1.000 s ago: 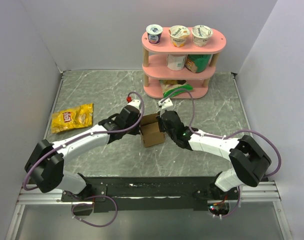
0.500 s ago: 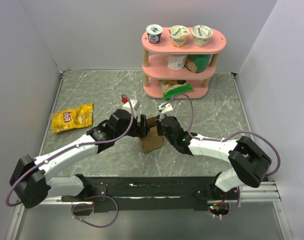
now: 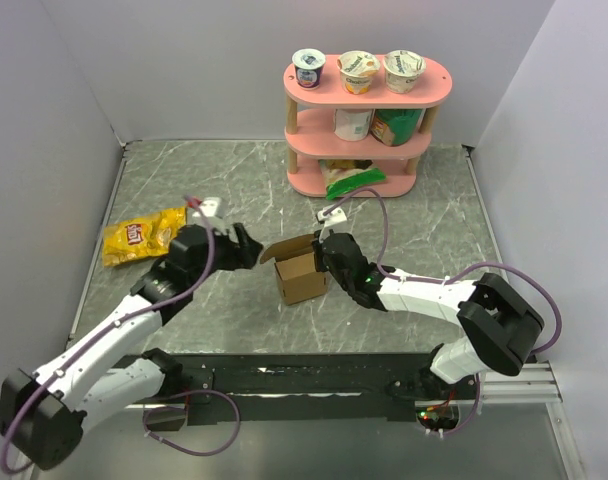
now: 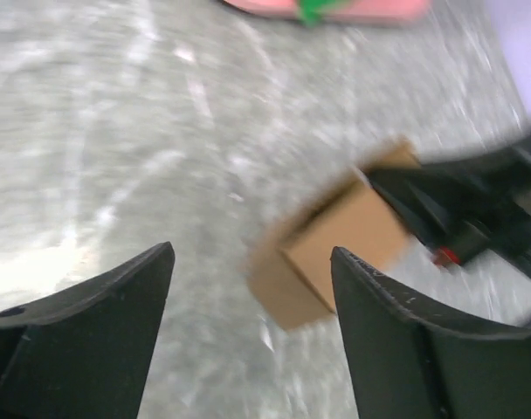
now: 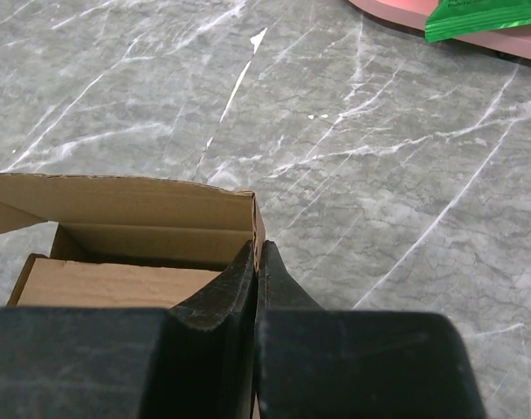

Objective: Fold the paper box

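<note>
Table is grey, marble-look. At back centre stands a pink three-tier shelf with three yogurt cups on top, more packs on the middle tier, and a green packet poking out of the bottom tier. A yellow snack bag lies flat at the left, near the left gripper and well apart from the box. The paper box sits on the table about mid-width, nearer the arm bases than the shelf, between the two grippers. Left gripper: fingers spread wide, off the box's left side with a clear gap, gripping nothing (its wrist view is blurred, and the box shows beyond the fingers, not between them). Right gripper: fingers pressed together at the top edge of the box's right wall. In its wrist view the cardboard edge runs into the seam between the fingers, so it reads as a pinch on that wall. The right arm lies low across the table and blocks the box's right side. Box has its open side up. The body is near square, so no real long axis, and it's turned slightly off the table edges. One flap stands out from the far-left rim, tilted up toward the left gripper. A cardboard panel lies across the inside.
</note>
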